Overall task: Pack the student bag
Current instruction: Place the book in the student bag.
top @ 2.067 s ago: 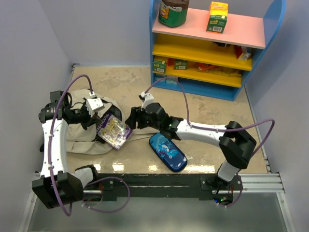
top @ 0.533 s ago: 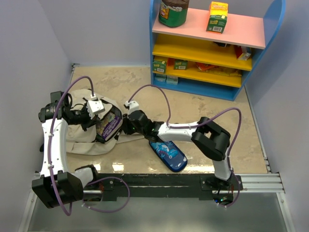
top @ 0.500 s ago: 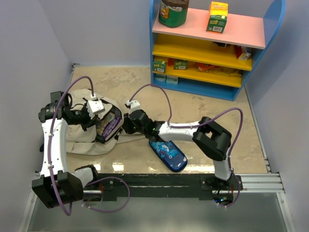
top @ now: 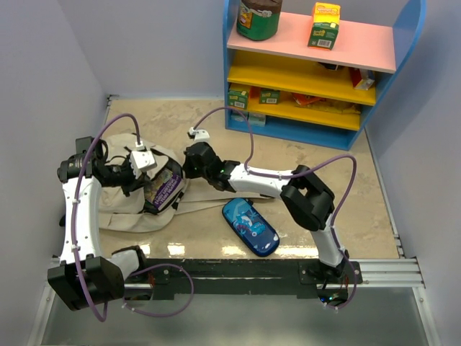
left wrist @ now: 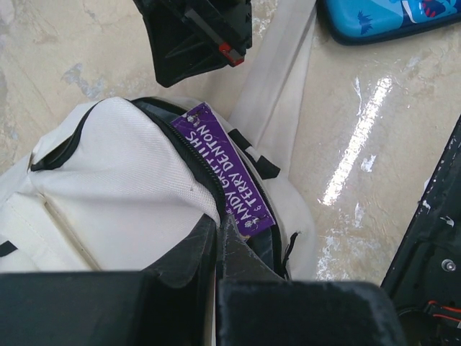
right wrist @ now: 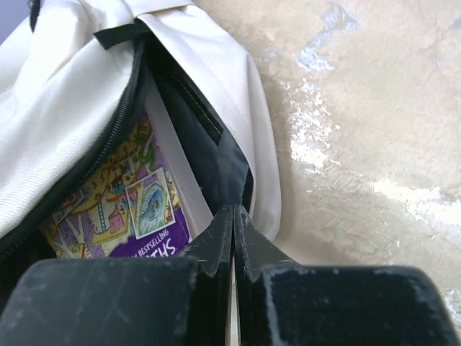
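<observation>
Marbled tabletop below a colourful shelf (top: 310, 72), with the student bag (top: 126, 209) lying at the left.
At its zip rim the left gripper (left wrist: 217, 229) is pinched shut on the fabric. The right gripper (right wrist: 233, 216), jaws together and empty, sits at the mouth beside a purple book (left wrist: 227, 173) lodged inside. A blue pencil case (top: 250, 227) lies apart, nearer the front edge.
</observation>
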Available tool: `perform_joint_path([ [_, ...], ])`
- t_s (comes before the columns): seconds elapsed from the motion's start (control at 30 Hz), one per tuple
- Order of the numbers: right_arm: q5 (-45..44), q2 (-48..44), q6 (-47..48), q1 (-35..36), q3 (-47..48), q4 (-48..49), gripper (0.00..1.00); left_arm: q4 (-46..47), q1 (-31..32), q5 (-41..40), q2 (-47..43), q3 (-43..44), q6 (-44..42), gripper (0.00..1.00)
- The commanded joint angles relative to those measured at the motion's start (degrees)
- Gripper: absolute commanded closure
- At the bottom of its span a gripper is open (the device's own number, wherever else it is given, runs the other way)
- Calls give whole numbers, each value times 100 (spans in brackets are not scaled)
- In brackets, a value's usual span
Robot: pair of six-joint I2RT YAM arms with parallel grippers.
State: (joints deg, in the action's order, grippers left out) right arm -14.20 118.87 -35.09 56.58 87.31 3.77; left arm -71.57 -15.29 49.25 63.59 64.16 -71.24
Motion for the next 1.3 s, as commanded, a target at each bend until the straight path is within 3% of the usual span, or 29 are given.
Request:
perform_joint_path([
  [0.0,-162,127,-445,29,234,-263,100,-208,44,611,-119,26,-206,100],
  [0.27,145,892,-595,38,1024,19,100,-375,44,691,-224,44,-408,100],
  [0.4,189,1655,-560,73,2077,-350,100,-384,52,700,-216,-17,-347,100],
  [0.57,636,2140,-692,82,2703,-167,100,-375,44,647,-365,-141,-382,100],
  [0.73,1401,2307,-780,99,2765,510,100,-384,52,516,-418,-176,-382,100],
  [0.87,1473,2203,-640,82,2757,511,100,-375,52,480,-418,-202,-434,100],
  [0.93,1219,1966,-552,-50,2442,484,100,-375,52,489,-383,-246,-469,100],
  [0.97,1104,1556,-525,-102,2214,537,96,-375,44,489,-357,-272,-496,100],
  [1.0,929,1317,-464,-225,1672,589,84,-375,44,489,-322,-290,-548,100],
  [1.07,437,564,-429,-418,759,791,81,-375,52,480,-172,-290,-566,100],
  [1.13,147,86,-402,-498,184,993,83,-366,44,462,-32,-264,-592,100],
  [1.23,-4,-530,-367,-516,-713,1151,100,-375,44,497,57,-167,-584,100],
  [1.27,152,-636,-376,-490,-1133,1239,100,-375,52,506,57,-150,-584,100],
])
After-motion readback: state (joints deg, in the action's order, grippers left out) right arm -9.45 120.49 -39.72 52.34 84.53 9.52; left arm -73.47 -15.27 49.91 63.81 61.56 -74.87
